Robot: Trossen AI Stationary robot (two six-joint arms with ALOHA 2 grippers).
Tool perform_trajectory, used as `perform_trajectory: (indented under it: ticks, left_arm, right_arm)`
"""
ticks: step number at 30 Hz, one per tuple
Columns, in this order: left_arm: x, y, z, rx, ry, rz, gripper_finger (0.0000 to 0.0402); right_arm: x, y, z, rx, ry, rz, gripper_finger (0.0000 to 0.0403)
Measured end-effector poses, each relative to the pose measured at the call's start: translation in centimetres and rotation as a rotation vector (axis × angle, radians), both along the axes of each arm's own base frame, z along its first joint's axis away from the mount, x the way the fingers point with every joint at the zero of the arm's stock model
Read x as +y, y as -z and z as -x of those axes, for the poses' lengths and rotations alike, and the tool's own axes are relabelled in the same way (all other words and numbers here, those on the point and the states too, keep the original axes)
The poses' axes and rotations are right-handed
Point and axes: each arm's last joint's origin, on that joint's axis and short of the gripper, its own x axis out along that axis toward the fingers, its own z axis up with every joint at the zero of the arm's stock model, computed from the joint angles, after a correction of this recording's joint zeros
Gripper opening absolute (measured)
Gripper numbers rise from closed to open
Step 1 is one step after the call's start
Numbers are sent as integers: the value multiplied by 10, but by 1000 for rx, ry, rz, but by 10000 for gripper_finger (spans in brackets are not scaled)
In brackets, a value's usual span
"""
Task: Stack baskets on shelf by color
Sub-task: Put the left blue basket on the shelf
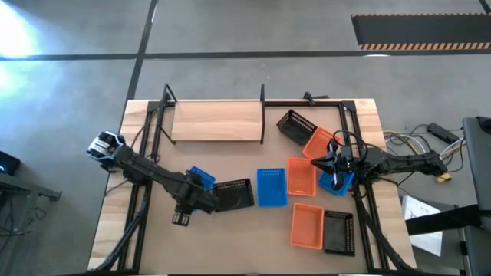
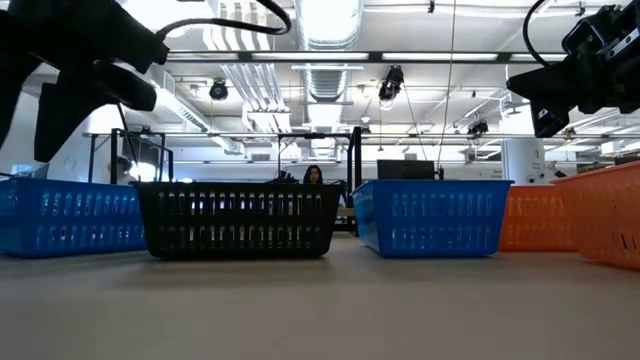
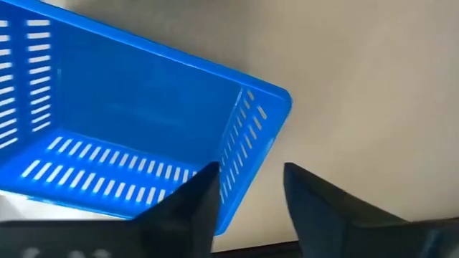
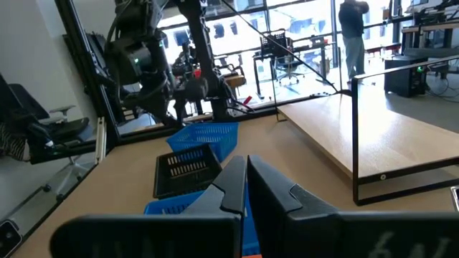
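Blue basket (image 3: 136, 136) sat right under the left gripper (image 3: 247, 197), whose parted fingers straddled its end wall, probably lining up a grasp toward the shelf (image 1: 218, 121) well beyond. Right gripper (image 4: 245, 188), fingers pressed together and empty, hovered over the orange baskets (image 1: 301, 176).

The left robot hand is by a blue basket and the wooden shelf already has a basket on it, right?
Not quite. The shelf has no basket on it yet; the high view shows its board bare, with all the baskets lying on the table. The rest is right: the left gripper is at a blue basket, its wall between the open fingers.
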Motion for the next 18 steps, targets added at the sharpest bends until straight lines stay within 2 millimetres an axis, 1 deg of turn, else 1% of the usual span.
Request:
perform_trajectory:
  ticks: [3,6,12,15,18]
  left_arm:
    - [-3,8,2,29,15,-11,163]
    - [-8,12,3,24,30,-9,162]
    - [-12,18,4,1,62,-84,126]
    - [-11,27,5,-16,61,-88,111]
    - [-9,37,9,-4,60,-96,107]
  right_arm:
    - [0,0,0,0,0,0,9]
    - [0,0,0,0,0,0,9]
    - [0,0,0,0,0,0,9]
    - [0,0,0,0,0,0,9]
    - [0,0,0,0,0,0,9]
